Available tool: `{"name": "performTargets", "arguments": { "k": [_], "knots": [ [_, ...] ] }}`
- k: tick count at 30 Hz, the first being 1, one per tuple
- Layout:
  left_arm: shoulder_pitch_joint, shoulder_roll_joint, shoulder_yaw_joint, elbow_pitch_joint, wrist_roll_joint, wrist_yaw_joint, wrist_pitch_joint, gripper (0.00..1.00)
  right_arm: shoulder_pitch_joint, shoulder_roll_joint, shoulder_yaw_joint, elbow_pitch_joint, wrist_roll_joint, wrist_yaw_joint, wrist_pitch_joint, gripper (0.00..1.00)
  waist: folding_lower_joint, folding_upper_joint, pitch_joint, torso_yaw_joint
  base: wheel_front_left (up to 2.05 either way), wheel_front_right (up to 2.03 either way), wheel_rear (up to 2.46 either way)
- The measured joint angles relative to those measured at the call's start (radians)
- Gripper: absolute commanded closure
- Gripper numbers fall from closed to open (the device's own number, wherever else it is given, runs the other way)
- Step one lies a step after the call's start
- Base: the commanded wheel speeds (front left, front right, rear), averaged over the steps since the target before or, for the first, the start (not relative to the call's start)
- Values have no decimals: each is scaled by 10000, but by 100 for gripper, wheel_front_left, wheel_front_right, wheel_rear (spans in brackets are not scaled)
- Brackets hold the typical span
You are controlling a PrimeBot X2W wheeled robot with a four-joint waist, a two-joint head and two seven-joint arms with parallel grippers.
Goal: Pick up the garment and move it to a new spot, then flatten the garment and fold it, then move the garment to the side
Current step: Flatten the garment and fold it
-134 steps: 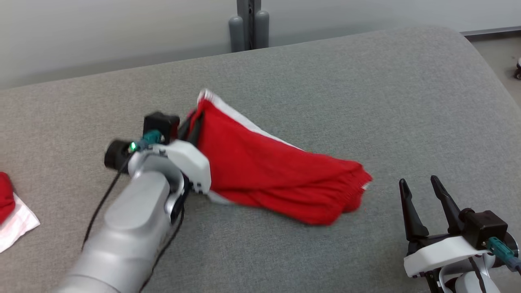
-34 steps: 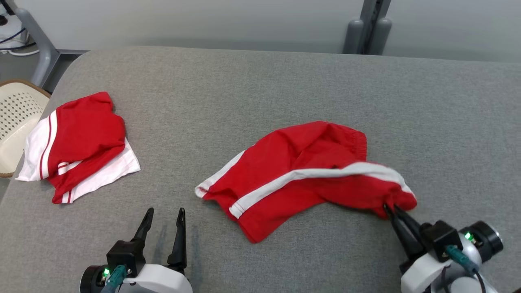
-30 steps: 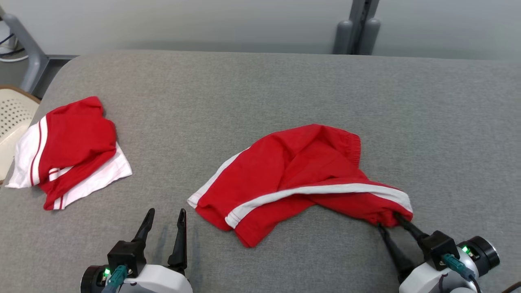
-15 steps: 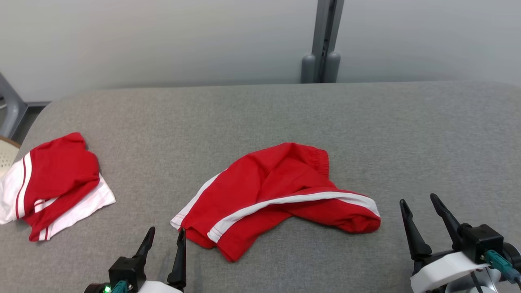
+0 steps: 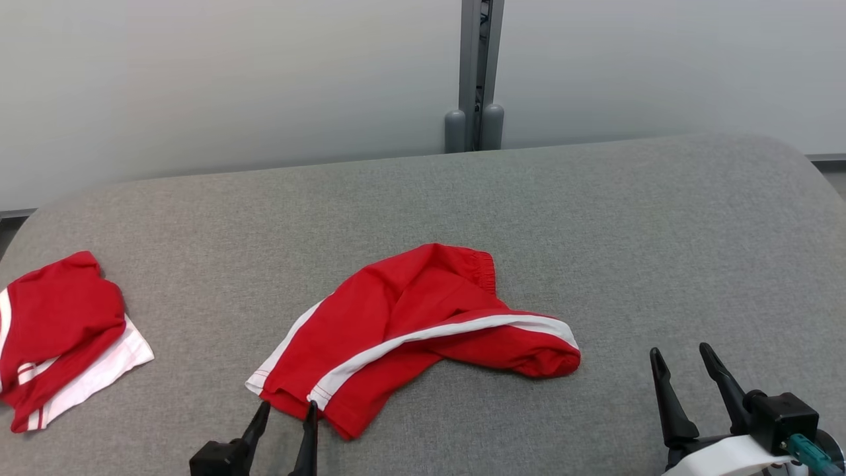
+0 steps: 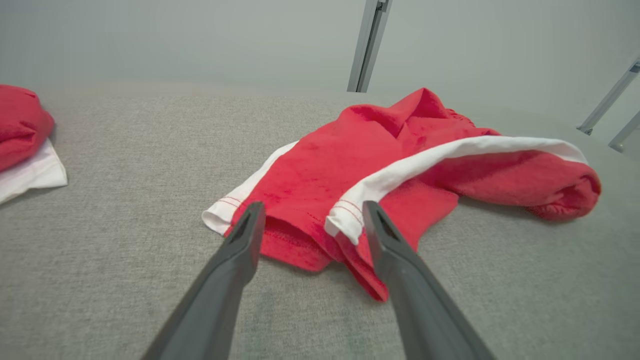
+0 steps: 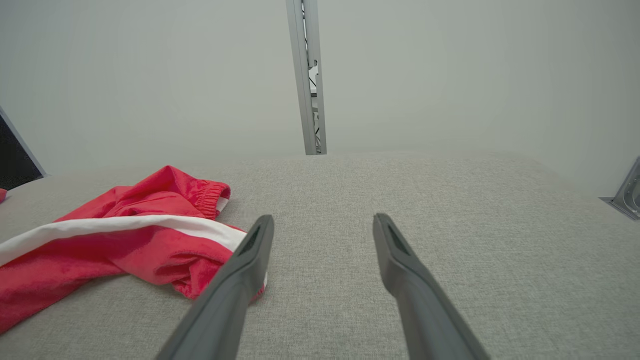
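A crumpled red fabric garment with white side stripes (image 5: 410, 330) is seen lying near the middle of the grey fabric-covered table (image 5: 628, 218), with nothing gripping it. Its near hem is found right at the fingertips of the left gripper (image 5: 288, 404), whose two dark fingers are spread apart and pointed away from the robot, low over the cloth. In the left wrist view the hem and the end of a white stripe are framed between those fingers; whether they touch cannot be told. The right gripper (image 5: 679, 349) is held with its fingers parted and empty, pointing forward, off to the right of the garment's bunched end and apart from it. A second red-and-white folded garment (image 5: 59, 330) is seen at the table's left edge.
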Motion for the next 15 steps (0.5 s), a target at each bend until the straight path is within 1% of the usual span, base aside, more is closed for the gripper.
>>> {"name": "performTargets", "arguments": {
  "k": [8,15],
  "knots": [
    [-11,-6,-556,188,-612,-86,2,0,-57,42,-40,-10,-29,0,0,0,0,0,195,-126,0,0,0],
    [-17,-2,-980,568,-1141,-527,2,0,-139,65,-75,-10,-104,0,0,0,0,0,269,-138,0,0,0]
  ]
}}
